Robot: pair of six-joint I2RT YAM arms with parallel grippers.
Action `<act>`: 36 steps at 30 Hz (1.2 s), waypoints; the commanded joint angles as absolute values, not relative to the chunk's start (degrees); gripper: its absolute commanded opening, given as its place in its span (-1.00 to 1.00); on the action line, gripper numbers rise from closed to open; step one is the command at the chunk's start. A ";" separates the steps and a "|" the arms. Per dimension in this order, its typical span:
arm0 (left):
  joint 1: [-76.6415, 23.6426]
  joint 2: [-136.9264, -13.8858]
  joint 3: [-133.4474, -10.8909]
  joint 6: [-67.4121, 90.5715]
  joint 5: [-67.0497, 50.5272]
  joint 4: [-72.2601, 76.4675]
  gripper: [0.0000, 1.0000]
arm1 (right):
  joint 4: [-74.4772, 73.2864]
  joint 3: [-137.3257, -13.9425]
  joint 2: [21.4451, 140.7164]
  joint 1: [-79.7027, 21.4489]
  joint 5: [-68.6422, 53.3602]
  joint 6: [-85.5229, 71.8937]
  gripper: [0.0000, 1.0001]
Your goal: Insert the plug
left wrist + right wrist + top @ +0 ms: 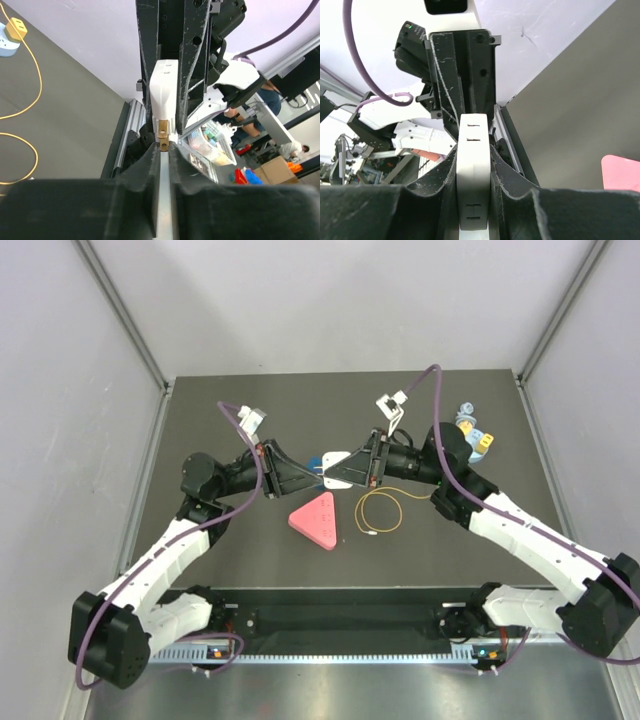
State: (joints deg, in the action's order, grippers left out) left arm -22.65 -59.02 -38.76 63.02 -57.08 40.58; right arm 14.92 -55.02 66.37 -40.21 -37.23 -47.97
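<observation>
Item one, your right gripper (472, 150): clenched on the white plug (472, 170), whose brass prongs (162, 135) point at the left gripper (164, 152). Item two, your left gripper: fingers pinched nearly together with nothing between them, tips just beside the prongs. Item three, a yellow block: free of both grippers, at 2 o'clock on the table (250, 550), touching a light-blue fitting (466, 420), a yellow cable (39, 85) looping at the right gripper's 5 o'clock. Item four, pink wedge (316, 521): lying at 6 o'clock from where the grippers meet
</observation>
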 commanded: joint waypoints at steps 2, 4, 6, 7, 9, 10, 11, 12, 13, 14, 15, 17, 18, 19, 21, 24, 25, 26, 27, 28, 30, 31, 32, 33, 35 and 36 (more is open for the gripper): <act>-23.03 -58.45 -38.76 62.32 -55.02 43.86 -0.97 | 13.29 -55.46 65.13 -39.82 -35.69 -45.62 -0.99; -23.03 -58.01 -39.02 60.83 -54.58 41.50 -1.00 | 11.35 -55.90 64.60 -39.90 -33.76 -44.13 -0.93; -23.03 -57.57 -39.29 59.16 -53.70 39.73 -1.00 | 9.50 -56.34 63.99 -39.90 -33.05 -43.07 -0.91; -23.03 -57.57 -39.29 58.80 -53.44 38.42 -1.00 | 9.41 -56.25 63.81 -39.90 -32.87 -43.07 -0.89; -23.03 -57.48 -39.20 58.01 -53.26 37.80 -1.00 | 9.14 -56.42 63.55 -39.82 -32.52 -43.07 -0.89; -23.03 -57.48 -39.20 58.01 -53.17 37.62 -1.00 | 9.14 -56.51 63.46 -39.90 -32.43 -42.89 -0.93; -23.03 -57.48 -39.11 57.92 -53.17 37.53 -1.00 | 9.14 -56.51 63.46 -39.90 -32.52 -42.89 -1.00; -23.03 -57.39 -39.02 57.57 -53.26 37.36 -0.91 | 9.05 -56.51 63.46 -39.90 -32.43 -42.89 -1.00; -22.94 -57.31 -39.02 57.31 -53.26 36.92 -0.69 | 9.14 -56.51 63.46 -39.82 -32.34 -42.80 -1.00; -23.03 -56.96 -39.11 56.87 -53.17 36.31 -0.51 | 9.23 -56.51 63.28 -39.81 -32.43 -42.80 -1.00; -23.03 -56.69 -39.02 56.00 -52.91 34.99 -0.23 | 9.23 -56.51 63.19 -39.81 -32.43 -42.72 -1.00; -23.03 -55.99 -38.94 55.64 -52.39 34.54 -0.08 | 9.23 -56.60 63.02 -39.82 -32.61 -42.63 -1.00; -23.03 -55.81 -38.94 55.63 -52.38 34.54 -0.05 | 9.32 -56.51 63.02 -39.81 -32.78 -42.45 -1.00; -23.03 -55.55 -38.94 55.46 -52.30 34.54 -0.02 | 9.23 -56.60 62.84 -39.81 -32.78 -42.45 -1.00; -23.03 -55.20 -39.55 55.11 -52.21 34.11 0.01 | 9.05 -56.69 62.75 -39.81 -33.48 -41.75 -1.00; -23.03 -55.11 -41.22 53.80 -52.73 32.35 0.02 | 7.74 -57.13 63.28 -39.73 -36.20 -40.26 -1.00; -23.03 -55.19 -41.74 53.35 -52.91 31.21 0.03 | 7.04 -57.39 63.46 -39.81 -37.34 -39.82 -1.00; -23.03 -55.37 -42.71 52.74 -53.52 30.42 0.03 | 6.34 -57.57 63.54 -39.90 -38.05 -39.29 -1.00; -23.03 -55.46 -43.15 51.69 -53.79 29.80 0.03 | 5.89 -57.57 63.72 -39.90 -39.01 -39.11 -1.00; -23.03 -55.81 -43.50 51.24 -54.14 29.01 0.03 | 5.89 -57.57 63.89 -39.82 -41.02 -39.02 -1.00; -22.94 -56.51 -44.47 50.54 -55.63 29.00 0.01 | 6.15 -57.48 64.16 -39.90 -42.79 -38.94 -1.00; -23.03 -56.86 -44.73 50.54 -56.16 29.00 0.01 | 6.41 -57.39 64.16 -39.99 -43.59 -39.20 -1.00; -23.03 -57.56 -45.35 50.62 -56.51 29.18 -0.01 | 6.42 -57.31 63.99 -40.16 -43.85 -39.29 -1.00; -23.11 -57.92 -45.61 50.89 -57.47 29.44 -0.02 | 6.50 -57.30 63.98 -40.08 -44.03 -39.37 -1.00; -23.38 -59.23 -46.40 51.06 -58.35 29.53 -0.04 | 6.59 -57.30 64.16 -40.34 -44.56 -39.46 -1.00; -23.38 -59.59 -46.58 51.15 -58.88 29.62 -0.06 | 6.77 -57.30 64.42 -40.52 -44.82 -39.64 -1.00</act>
